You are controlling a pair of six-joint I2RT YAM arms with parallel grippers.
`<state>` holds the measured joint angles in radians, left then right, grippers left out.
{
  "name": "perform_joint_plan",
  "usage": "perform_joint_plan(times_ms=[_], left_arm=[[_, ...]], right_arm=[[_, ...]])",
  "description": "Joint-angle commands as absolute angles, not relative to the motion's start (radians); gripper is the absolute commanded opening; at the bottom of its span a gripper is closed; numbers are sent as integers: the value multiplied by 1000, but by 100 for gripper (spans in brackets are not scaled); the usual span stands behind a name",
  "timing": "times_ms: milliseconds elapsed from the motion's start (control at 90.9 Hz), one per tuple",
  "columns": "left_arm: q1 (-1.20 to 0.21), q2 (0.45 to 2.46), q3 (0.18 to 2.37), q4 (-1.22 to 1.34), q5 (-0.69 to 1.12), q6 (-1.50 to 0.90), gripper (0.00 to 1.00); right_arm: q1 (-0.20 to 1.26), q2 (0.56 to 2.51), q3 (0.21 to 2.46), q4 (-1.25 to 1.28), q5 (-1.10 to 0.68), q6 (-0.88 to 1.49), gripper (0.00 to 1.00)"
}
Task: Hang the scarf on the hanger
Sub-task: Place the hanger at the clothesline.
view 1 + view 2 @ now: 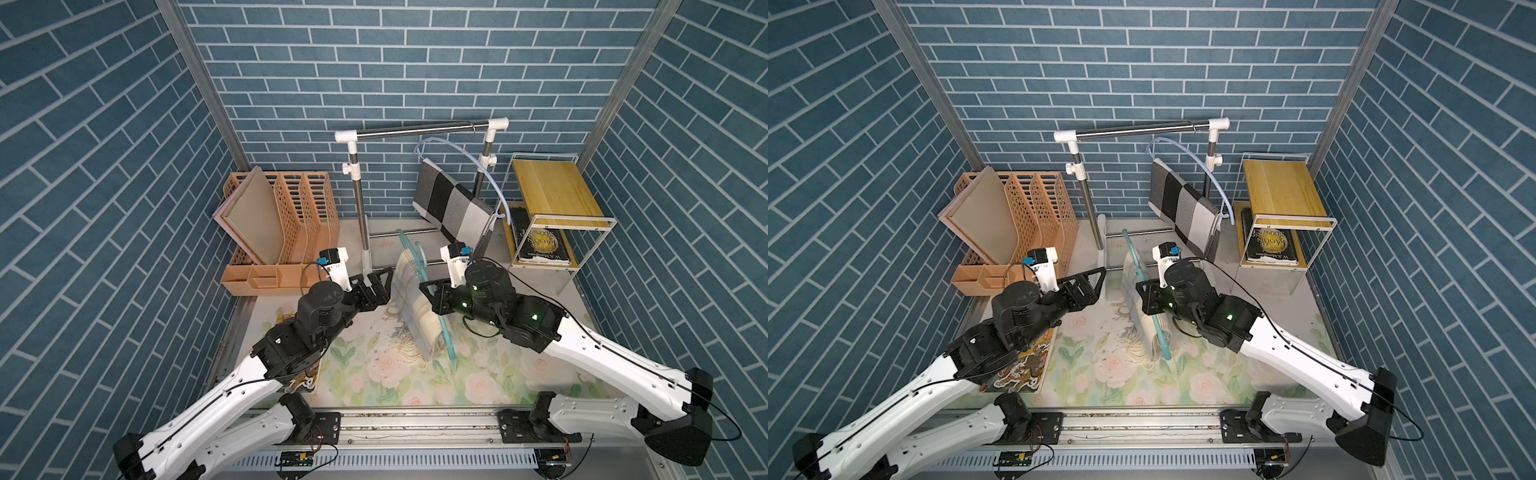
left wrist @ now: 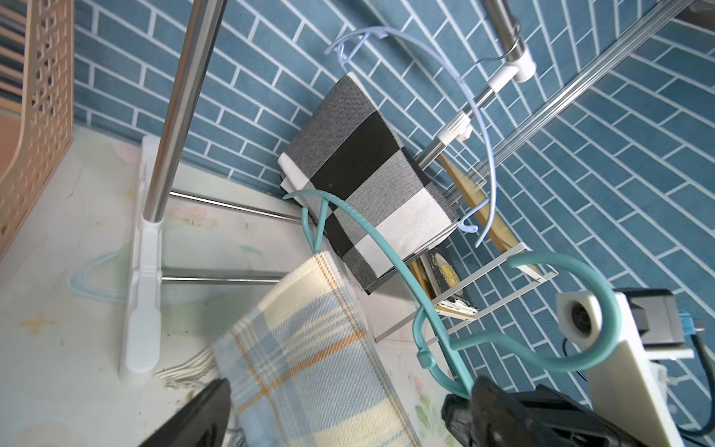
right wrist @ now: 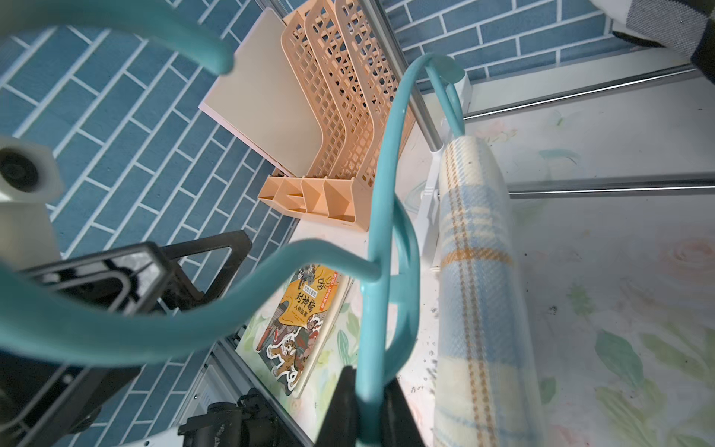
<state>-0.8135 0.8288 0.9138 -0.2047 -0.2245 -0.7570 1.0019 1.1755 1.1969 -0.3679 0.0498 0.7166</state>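
Found fingers (image 2: 201, 414) of the left gripper (image 1: 387, 283) spread to full width and holding nothing. Placed them just left of the plaid scarf (image 1: 415, 303), level with its hanging face; could not settle contact with the cloth. Found fingers of the right gripper (image 1: 430, 291) closed tight on the teal hanger (image 1: 446, 332), pinching its wire close by the root of the hook, as confirmed in the right wrist view.

Noted the teal hanger held above the counter (image 1: 478, 374), near the middle, tilted, one end toward the far side and the other toward the near side. Recorded the plaid scarf folded over the lower bar of the teal hanger, both halves hanging down, fringe resting on the floral counter cloth beneath. Located both items between the two grippers, on the near side of the clothes rack (image 1: 419, 129).

Logged the clothes rack at the far side, with a pale hanger (image 1: 490, 166) beneath its rail carrying a grey, black and white checked cloth (image 1: 453, 199). Logged an orange file organiser (image 1: 291, 208) at far left, holding a beige board. Logged a small shelf (image 1: 552, 187) at far right, wooden top, with a dark book (image 1: 536, 243) lying beneath. Noted a picture book (image 1: 1017, 365) flat on the counter at near left, partly hidden under the left arm.
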Motion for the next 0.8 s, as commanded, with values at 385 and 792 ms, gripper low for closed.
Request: perform_joint_plan(times_ms=[385, 792], left_arm=[[-802, 823, 978, -128, -316, -645, 100], [-770, 799, 974, -186, -402, -649, 100]], right_arm=[[861, 1303, 1538, -469, -143, 644, 0], [749, 1652, 2194, -692, -185, 625, 0]])
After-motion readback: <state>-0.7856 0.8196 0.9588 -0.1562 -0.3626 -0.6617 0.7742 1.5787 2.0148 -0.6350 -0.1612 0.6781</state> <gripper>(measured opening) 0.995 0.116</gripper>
